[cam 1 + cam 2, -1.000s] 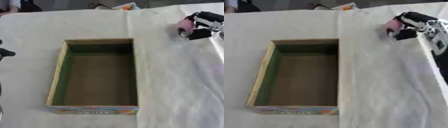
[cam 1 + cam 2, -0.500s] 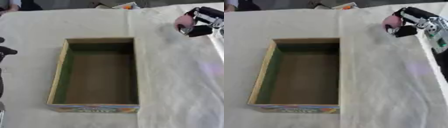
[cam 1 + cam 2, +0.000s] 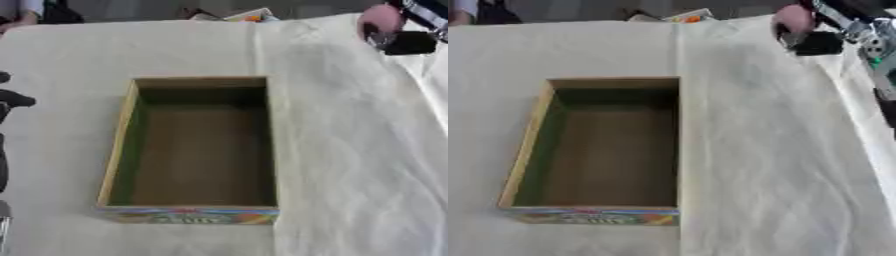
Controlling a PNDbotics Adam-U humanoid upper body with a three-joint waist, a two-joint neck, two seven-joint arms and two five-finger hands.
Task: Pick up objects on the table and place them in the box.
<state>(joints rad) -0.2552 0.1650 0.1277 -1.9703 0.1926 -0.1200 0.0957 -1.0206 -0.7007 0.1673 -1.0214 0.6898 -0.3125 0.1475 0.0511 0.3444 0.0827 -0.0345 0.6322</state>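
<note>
An open cardboard box (image 3: pixel 119 150) with a green inner wall and a colourful front panel lies on the white cloth, with nothing showing inside it. At the upper right my right hand (image 3: pixel 824 37) is raised above the cloth, fingers curled round a small pink object (image 3: pixel 792 18). That pink object (image 3: pixel 378 19) is partly hidden by the black fingers. My left hand (image 3: pixel 10 100) shows only as dark fingers at the left edge, beside the box and apart from it.
A white, wrinkled cloth (image 3: pixel 350 150) covers the table. A colourful flat item (image 3: pixel 249 15) lies at the far edge, beyond the box. Dark shapes stand at the far left corner.
My right hand has risen and moved toward the far right corner, carrying the pink object with it. The box and left hand stay put.
</note>
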